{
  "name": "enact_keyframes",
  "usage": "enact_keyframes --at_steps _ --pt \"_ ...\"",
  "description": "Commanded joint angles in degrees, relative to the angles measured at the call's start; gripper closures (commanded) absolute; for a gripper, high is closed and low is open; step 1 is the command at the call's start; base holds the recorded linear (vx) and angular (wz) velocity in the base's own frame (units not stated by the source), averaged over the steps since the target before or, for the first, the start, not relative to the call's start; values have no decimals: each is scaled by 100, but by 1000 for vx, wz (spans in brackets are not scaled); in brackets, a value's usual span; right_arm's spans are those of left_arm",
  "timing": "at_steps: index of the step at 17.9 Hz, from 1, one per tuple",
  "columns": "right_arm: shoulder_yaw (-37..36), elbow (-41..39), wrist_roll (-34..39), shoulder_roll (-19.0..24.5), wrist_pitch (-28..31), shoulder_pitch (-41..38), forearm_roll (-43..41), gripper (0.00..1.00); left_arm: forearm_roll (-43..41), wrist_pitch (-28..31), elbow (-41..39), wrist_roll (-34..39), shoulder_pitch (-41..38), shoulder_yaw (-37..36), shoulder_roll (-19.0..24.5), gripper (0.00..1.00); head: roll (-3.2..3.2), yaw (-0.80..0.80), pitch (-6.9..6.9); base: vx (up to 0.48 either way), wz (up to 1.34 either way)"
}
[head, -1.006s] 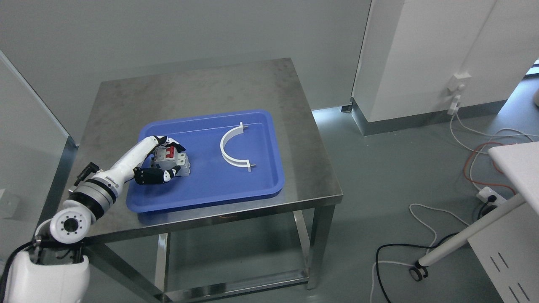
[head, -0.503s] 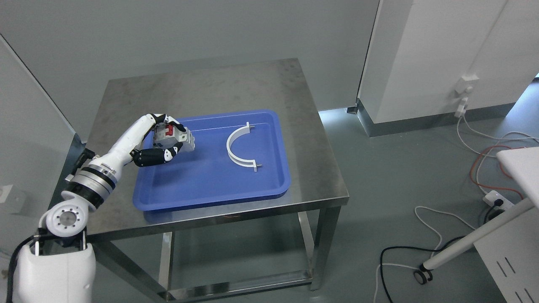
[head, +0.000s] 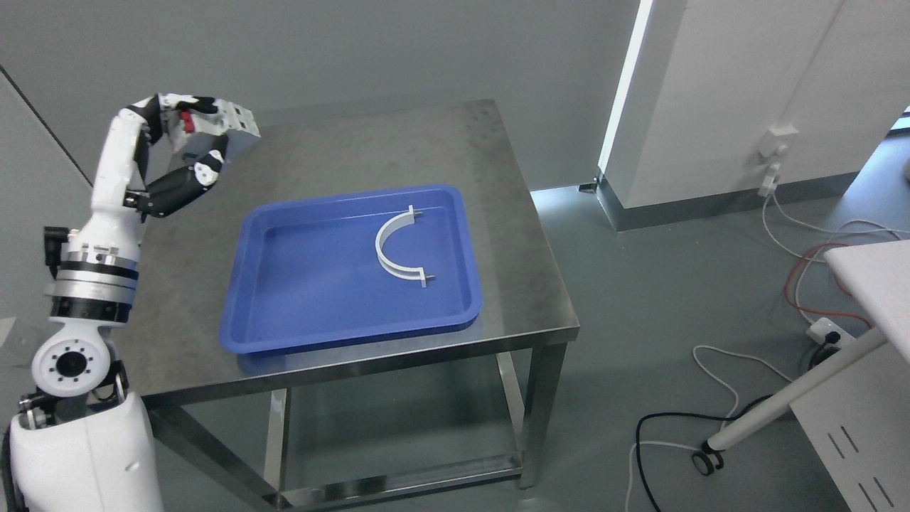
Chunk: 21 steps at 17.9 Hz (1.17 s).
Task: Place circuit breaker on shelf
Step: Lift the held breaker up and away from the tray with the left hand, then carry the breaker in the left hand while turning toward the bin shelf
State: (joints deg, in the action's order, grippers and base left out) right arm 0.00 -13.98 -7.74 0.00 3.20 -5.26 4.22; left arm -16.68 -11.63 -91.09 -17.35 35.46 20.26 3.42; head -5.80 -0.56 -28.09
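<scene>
Circuit breaker [head: 213, 124], grey with a red switch, now hangs in the air at the upper left of the frame, held by the left hand [head: 181, 142]. The fingers [head: 186, 178] are curled around it, the dark thumb below and the other fingers over its top, so the grip looks firm, though how much of the body they cover is hard to tell from this angle.

A second ago the breaker sat in the blue tray [head: 341, 334] with the hand closed on it; half a second ago it was just clear of the tray floor. Since then the arm has swung up and back, carrying the breaker well above the steel surface [head: 341, 149] and past the tray's far left corner. The slight shift of the whole picture between frames is the camera moving, not the things.

Only the white curved bracket [head: 398, 249] is left in the tray, toward its right side, lying where it was.

That means the pick-up is done and the carrying step is under way. No shelf shows in the frame, so the placing is yet to come, and the arm or base will likely have to turn toward wherever it stands. The right hand is out of view.
</scene>
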Motion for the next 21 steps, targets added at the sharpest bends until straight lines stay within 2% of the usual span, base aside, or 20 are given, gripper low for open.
enact_keyframes --at_steps 1,11,17,21 --pt "114 0 -8 -100 137 -1 0 0 656 -102 -391 513 -521 795 -242 89 0 0 0 -58 -123" --pt "114 0 -8 -100 137 -1 0 0 1061 -129 -576 496 -777 936 -242 89 0 0 0 -170 27" --pt "114 0 -8 -100 137 -1 0 0 1308 -164 -637 338 -777 612 -242 89 0 0 0 -312 373" --pt "114 0 1 -100 137 -1 0 0 1308 -506 -673 338 -769 102 -242 89 0 0 0 -420 143"
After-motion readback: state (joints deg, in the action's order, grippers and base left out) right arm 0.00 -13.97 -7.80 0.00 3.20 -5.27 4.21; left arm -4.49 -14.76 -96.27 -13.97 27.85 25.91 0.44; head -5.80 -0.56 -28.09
